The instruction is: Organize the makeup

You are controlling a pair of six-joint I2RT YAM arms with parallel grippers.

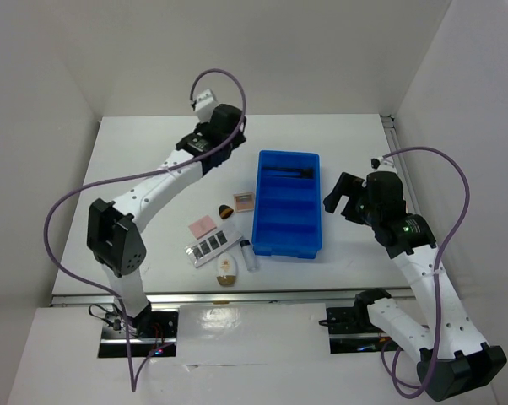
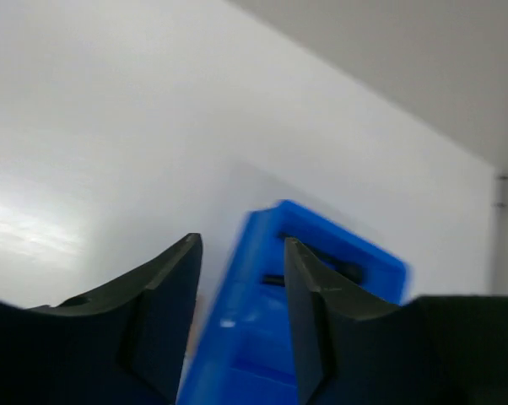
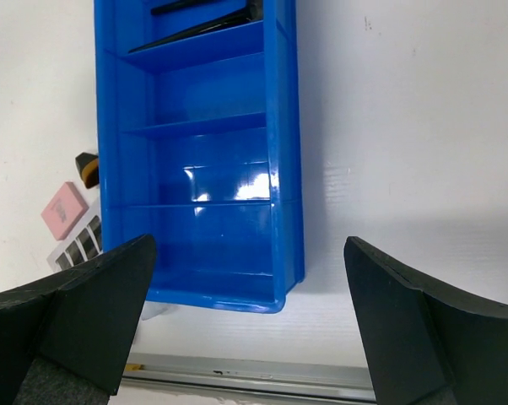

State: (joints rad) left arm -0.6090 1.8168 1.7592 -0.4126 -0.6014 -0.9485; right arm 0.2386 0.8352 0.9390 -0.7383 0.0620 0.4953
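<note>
Both claws empty over the table (image 1: 153, 152).
Left claw (image 2: 241, 245) partly open, right claw (image 3: 250, 243) wide. Black slim tools (image 1: 289, 173) lie in the blue tray's (image 1: 260, 202) far-edge compartment. The pink compact (image 1: 202, 225), brown compact (image 1: 244, 201), strip palette (image 1: 213, 245), oval (image 1: 227, 270) and tube (image 1: 249, 253) lie beside it, nearer the left edge.

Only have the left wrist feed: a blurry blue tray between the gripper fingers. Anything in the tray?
Observer: The far compartment of the blue tray holds black slim tools. The other compartments look empty.
Operator: What's outside it?
Observer: To the tray's left lie the pink compact, brown compact, strip palette, white-tan oval and small white tube.
Operator: Right arm?
Observer: The right gripper is open and empty, just right of the tray.
</note>
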